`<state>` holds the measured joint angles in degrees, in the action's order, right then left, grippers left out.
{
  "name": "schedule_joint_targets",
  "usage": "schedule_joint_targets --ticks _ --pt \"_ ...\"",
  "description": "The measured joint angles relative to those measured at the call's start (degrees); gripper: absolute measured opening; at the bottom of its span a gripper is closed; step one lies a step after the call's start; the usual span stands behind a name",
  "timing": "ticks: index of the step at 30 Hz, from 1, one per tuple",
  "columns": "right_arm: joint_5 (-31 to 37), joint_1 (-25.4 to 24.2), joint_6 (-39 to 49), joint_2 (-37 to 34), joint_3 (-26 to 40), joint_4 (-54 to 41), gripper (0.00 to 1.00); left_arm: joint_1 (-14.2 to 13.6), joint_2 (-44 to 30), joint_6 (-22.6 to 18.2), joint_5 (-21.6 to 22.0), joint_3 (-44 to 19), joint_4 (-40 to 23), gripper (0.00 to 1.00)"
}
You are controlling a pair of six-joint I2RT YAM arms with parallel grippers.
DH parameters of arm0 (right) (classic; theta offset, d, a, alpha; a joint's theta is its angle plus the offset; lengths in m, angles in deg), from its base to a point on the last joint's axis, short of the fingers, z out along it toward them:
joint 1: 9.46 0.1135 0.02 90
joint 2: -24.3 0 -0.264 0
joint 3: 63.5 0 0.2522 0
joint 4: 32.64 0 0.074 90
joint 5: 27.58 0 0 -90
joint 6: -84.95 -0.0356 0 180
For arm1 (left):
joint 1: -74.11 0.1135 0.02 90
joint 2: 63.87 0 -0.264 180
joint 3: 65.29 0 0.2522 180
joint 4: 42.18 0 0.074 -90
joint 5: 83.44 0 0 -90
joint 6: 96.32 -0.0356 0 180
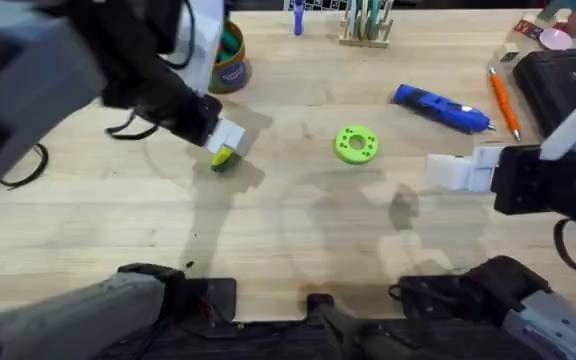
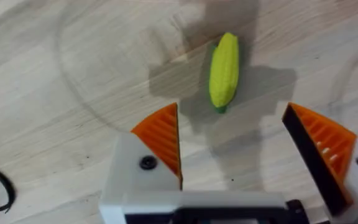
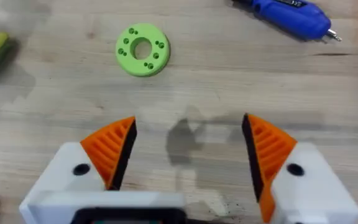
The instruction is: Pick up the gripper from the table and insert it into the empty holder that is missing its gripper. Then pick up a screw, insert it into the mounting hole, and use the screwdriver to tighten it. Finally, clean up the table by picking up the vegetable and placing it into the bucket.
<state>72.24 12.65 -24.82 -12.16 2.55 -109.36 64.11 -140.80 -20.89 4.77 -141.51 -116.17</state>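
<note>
Wooden table [image 1: 298, 250] w/ corn [image 2: 224, 70] lying a little left of middle, just below your left gripper [image 2: 235, 146], fingers spread to straddle it. Bucket [image 1: 230, 60] sits beyond, near it. Right gripper [image 3: 188, 149] spread too, holding nothing, parked right, clear of screwdriver [image 1: 443, 108].

Partly hidden things
The left gripper [image 1: 226, 140] is covering most of the corn [image 1: 223, 158]; the arm is hiding the bucket's [image 1: 232, 62] nine-o'clock side.
</note>
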Motion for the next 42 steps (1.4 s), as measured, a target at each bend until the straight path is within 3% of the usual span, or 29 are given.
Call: schedule_joint_targets --ticks 6,10,16,22,25,28,33,42 --pt "0.0 0.0 0.0 0.0 0.0 -0.1 0.991 0.0 -8.8 0.1 1.1 0.0 3.2 0.985" --pt "0.0 0.0 0.0 0.0 0.0 -0.1 0.991 -0.3 -11.6 0.1 1.5 0.0 3.1 0.985" --pt "0.0 0.0 0.0 0.0 0.0 -0.1 0.991 -3.3 -15.2 1.5 3.1 0.0 3.0 0.985" --pt "0.0 0.0 0.0 0.0 0.0 -0.1 0.991 -3.3 -19.8 2.6 3.5 0.0 3.8 0.991" --pt "0.0 0.0 0.0 0.0 0.0 -0.1 0.992 -3.3 -21.3 2.8 3.5 0.0 5.4 0.946" --pt "0.0 0.0 0.0 0.0 0.0 -0.1 0.991 -3.3 -21.5 3.0 3.5 0.0 6.4 0.799" --pt "0.0 0.0 0.0 0.0 0.0 -0.1 0.991 -3.3 -21.4 3.0 3.6 -0.1 6.6 0.058" --pt "0.0 0.0 0.0 0.0 0.0 -0.1 0.991 -3.3 -20.7 3.1 3.5 -1.1 6.0 0.030"
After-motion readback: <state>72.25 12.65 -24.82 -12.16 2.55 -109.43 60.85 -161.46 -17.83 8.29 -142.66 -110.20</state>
